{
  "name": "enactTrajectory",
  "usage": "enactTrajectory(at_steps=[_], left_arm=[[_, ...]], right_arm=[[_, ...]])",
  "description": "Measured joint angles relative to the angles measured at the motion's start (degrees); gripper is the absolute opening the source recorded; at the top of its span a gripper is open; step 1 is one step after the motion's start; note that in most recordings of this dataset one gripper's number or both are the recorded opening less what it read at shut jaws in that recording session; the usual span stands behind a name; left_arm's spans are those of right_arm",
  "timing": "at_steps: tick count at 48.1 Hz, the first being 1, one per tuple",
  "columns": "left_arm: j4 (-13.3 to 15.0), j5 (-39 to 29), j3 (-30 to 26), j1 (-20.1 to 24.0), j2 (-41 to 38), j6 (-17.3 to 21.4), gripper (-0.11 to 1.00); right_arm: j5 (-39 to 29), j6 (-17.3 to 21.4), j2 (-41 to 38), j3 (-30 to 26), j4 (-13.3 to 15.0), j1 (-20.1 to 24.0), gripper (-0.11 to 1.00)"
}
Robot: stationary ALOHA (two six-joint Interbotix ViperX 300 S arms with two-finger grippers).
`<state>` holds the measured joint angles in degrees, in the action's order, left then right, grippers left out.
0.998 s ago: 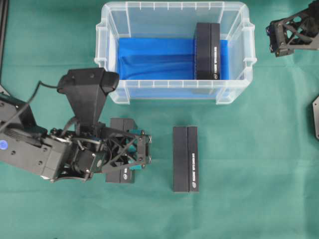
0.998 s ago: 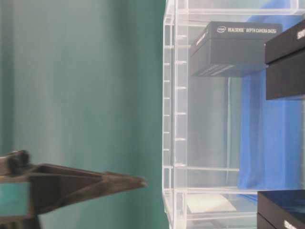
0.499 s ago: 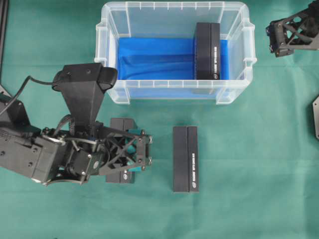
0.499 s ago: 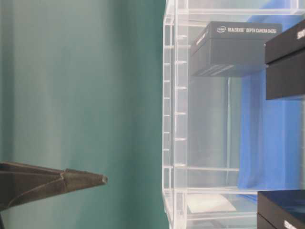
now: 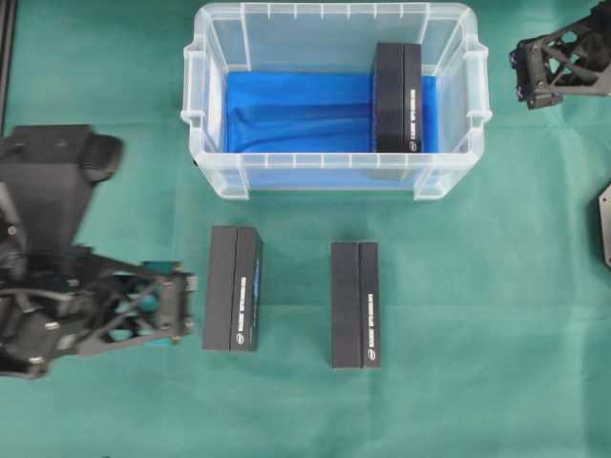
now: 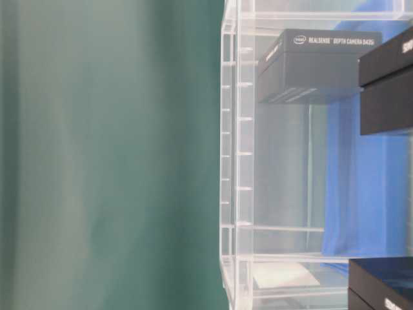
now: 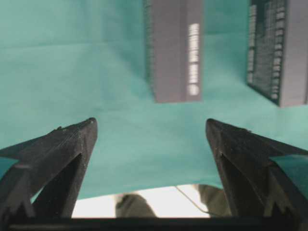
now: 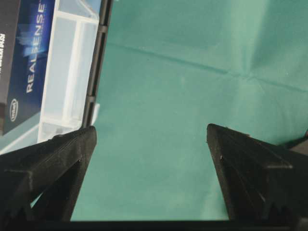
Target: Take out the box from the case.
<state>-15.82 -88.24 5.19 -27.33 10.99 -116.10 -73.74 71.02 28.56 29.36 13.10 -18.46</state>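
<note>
one box left in the case, both grippers empty and wide

item: the box (image 5: 398,97). dark, matt, oblong carton with a pale printed line along one long face. it rests on the blue cloth (image 5: 296,114) at the right end of the case (image 5: 329,176), close to the right wall. in the overhead view its long axis runs from the far wall towards the near wall, across the case's own length.

item: the case. clear, translucent plastic, rectangular, rimmed edge with ribbed walls; open at the top.

item: left gripper (image 5: 183,307). fingers spread apart, nothing between them. it sits low at the left of the overhead view, just beside the left box on the mat (image 5: 233,288), and well apart from the case's right end.

item: right gripper (image 8: 151,139). fingers spread apart, empty; its wrist view shows the case's wall and printed carton at the left edge. in the overhead view its arm sits just outside the case's right end.

relation for the coming move: judged from these positions, the right arm is the nearer; the box lies to its left, over the rim, and a grip would likely span the short width, across the long axis.

item: second box on the mat (image 5: 356,303). same dark oblong carton, lying parallel to its neighbour, near the middle of the green cloth (image 5: 477,334), which is soft and faintly creased.
</note>
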Motion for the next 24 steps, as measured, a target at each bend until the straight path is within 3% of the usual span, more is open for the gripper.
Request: enactTrajectory(at_steps=[9, 24], left_arm=[[0.26, 1.23, 5.36, -2.46, 5.45, -2.55, 0.97], [0.53, 2.20, 10.11, 0.09, 9.84, -0.09, 0.97]], right_arm=[[0.00, 0.09, 0.00, 0.09, -0.09, 0.09, 0.94], [0.00, 0.26, 0.00, 0.09, -0.09, 0.09, 0.94]])
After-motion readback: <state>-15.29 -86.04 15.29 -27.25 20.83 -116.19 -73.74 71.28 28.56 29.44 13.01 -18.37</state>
